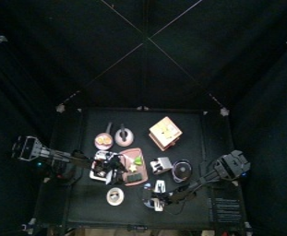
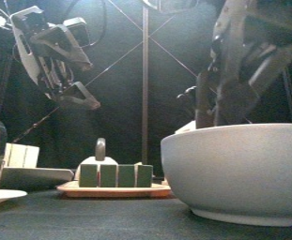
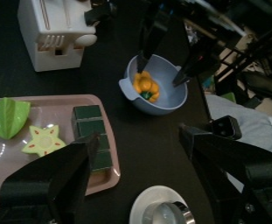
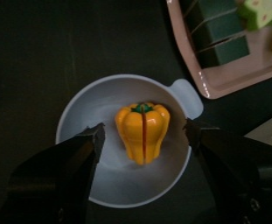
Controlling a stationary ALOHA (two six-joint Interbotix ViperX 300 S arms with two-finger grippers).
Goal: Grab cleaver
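While the two black arms were held over the crowded little table, the right gripper (image 4: 144, 127) was pictured pointing down into a pale blue bowl (image 4: 73, 114), its jaws set apart on either side of a yellow bell pepper (image 4: 144, 142) that lay in the bowl's middle; narrow gaps were seen between the jaws and the pepper, and no grip on it could be made out. The left gripper (image 3: 136, 142) was seen raised above the table's left side, its jaws spread wide with nothing between them, over the near end of a pink tray (image 3: 56, 109). On that tray a row of dark green blocks (image 3: 91, 131) was laid along one edge, with a green leaf-shaped piece (image 3: 3, 115) and a pale star-shaped piece (image 3: 38, 140) beside it. The bowl was placed just beside the tray, and a white boxy object (image 3: 56, 35) was stood beyond both. A white plate (image 3: 149, 203) was glimpsed near the left gripper's jaws. From table height the bowl (image 2: 236, 178) was shown large on the right, with the green blocks (image 2: 116, 174) lined up on the tray behind it and a grey loop (image 2: 100, 148) rising above them. The cleaver itself could not be picked out with any certainty among these things, and neither gripper was seen touching anything like it.
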